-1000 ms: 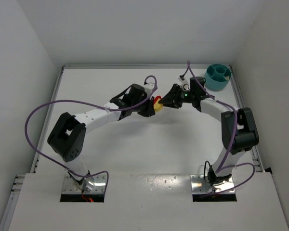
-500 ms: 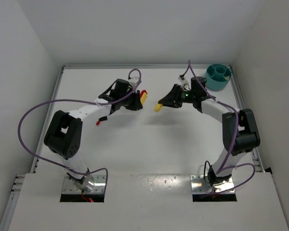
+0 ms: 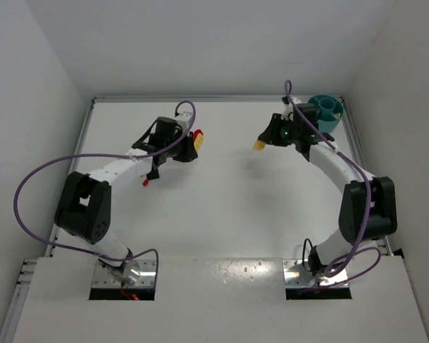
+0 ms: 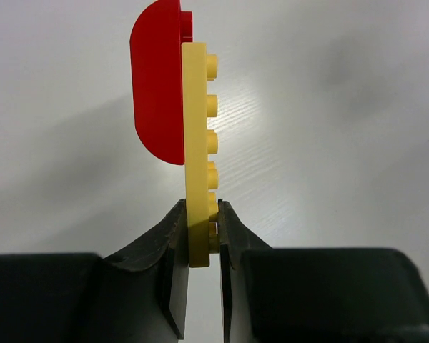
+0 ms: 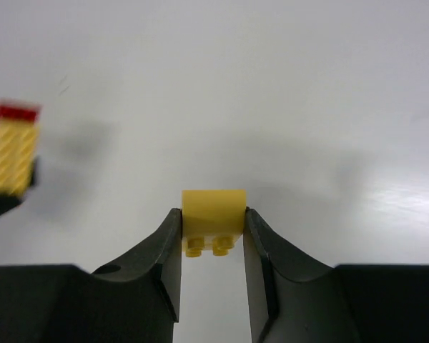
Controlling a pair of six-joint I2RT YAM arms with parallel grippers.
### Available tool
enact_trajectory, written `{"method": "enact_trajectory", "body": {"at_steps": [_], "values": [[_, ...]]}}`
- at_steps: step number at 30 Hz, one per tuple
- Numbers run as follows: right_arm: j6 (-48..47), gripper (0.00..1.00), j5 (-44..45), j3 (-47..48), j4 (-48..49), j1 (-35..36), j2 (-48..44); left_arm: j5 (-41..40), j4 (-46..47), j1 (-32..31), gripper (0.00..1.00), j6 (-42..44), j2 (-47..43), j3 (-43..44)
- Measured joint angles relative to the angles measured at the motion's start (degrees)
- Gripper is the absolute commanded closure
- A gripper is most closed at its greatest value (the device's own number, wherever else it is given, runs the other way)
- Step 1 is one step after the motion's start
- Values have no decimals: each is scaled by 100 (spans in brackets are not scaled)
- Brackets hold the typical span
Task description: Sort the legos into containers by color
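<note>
My left gripper (image 4: 199, 221) is shut on the lower end of a long yellow lego plate (image 4: 195, 128), which has a red rounded lego (image 4: 157, 78) stuck to its side. In the top view this gripper (image 3: 194, 145) holds the pair (image 3: 198, 138) left of the table's middle. My right gripper (image 5: 213, 223) is shut on a small yellow lego (image 5: 213, 211), studs pointing to the bottom of its wrist view. From above, that gripper (image 3: 264, 142) and its yellow lego (image 3: 259, 145) hang left of the teal bowl of containers (image 3: 326, 113) at the back right corner.
A tiny red piece (image 3: 146, 181) lies on the white table beside the left forearm. Raised white walls close in the table on the left, back and right. The left gripper's red-and-yellow pair (image 5: 13, 146) shows at the left of the right wrist view.
The grippers have drawn apart. The small yellow lego came away with the right gripper, which moved right toward the bowl. The left gripper carried the red-and-yellow pair left.
</note>
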Motion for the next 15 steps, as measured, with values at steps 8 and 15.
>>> {"method": "enact_trajectory", "body": {"at_steps": [8, 15], "values": [[-925, 100, 2776, 376, 496, -363, -26, -282, 35, -258, 100, 282, -247, -208], [-1056, 100, 3993, 496, 1259, -570, 625, -374, 63, -286, 100, 352, -247, -227]]}}
